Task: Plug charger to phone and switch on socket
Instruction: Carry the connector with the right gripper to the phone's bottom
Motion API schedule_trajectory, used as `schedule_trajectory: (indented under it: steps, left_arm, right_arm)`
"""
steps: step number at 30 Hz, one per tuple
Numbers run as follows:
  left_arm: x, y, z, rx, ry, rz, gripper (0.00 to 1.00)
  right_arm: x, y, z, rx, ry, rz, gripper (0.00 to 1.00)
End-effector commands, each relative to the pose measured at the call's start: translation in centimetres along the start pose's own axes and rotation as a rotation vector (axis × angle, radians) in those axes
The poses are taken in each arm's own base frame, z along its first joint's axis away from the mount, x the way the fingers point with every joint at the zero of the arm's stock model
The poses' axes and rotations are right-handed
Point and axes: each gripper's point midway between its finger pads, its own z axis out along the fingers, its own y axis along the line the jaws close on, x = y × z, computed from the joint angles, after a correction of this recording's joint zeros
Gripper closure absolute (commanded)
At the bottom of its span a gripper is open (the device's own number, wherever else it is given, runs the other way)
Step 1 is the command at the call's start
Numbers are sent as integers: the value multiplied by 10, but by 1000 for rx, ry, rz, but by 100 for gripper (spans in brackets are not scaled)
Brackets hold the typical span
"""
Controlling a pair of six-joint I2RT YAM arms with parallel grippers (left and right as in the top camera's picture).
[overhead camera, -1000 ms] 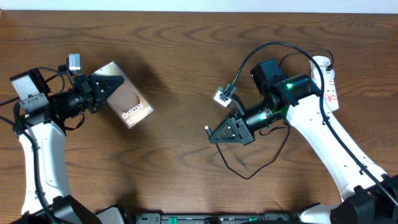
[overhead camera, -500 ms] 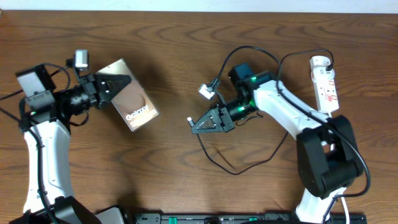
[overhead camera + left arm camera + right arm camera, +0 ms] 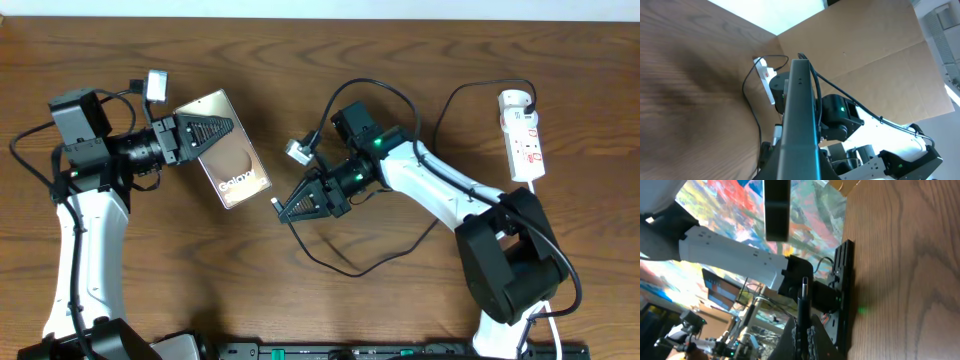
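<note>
My left gripper (image 3: 205, 133) is shut on the bronze-brown phone (image 3: 232, 165) and holds it above the table, "Galaxy" lettering up; in the left wrist view the phone shows edge-on (image 3: 801, 120). My right gripper (image 3: 300, 205) is shut on the charger's plug end, its small tip (image 3: 277, 206) pointing left, a short gap right of the phone's lower end. In the right wrist view the black plug (image 3: 803, 305) sticks up between the fingers and the phone's edge (image 3: 777, 210) is above it. The charger cable (image 3: 380, 250) loops back to the white socket strip (image 3: 523, 135) at the far right.
The wooden table (image 3: 300, 70) spans the view. The right arm (image 3: 440, 185) stretches across the middle. The charger cable loops over the table near the front (image 3: 350, 268). A black rail (image 3: 330, 350) runs along the front edge.
My right gripper moved left with the charger tip toward the phone. My left gripper carried the phone to the right, narrowing the gap between them.
</note>
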Motion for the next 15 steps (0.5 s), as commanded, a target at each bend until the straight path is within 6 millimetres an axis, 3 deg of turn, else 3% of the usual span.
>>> schedule_trajectory:
  steps: [1, 15]
  left_arm:
    - [0, -12, -1, 47, 16, 48, 92]
    - [-1, -12, -1, 46, 15, 60, 93]
  right_arm:
    - [-1, 7, 7, -45, 8, 73, 99]
    - [-9, 8, 17, -58, 28, 83, 99]
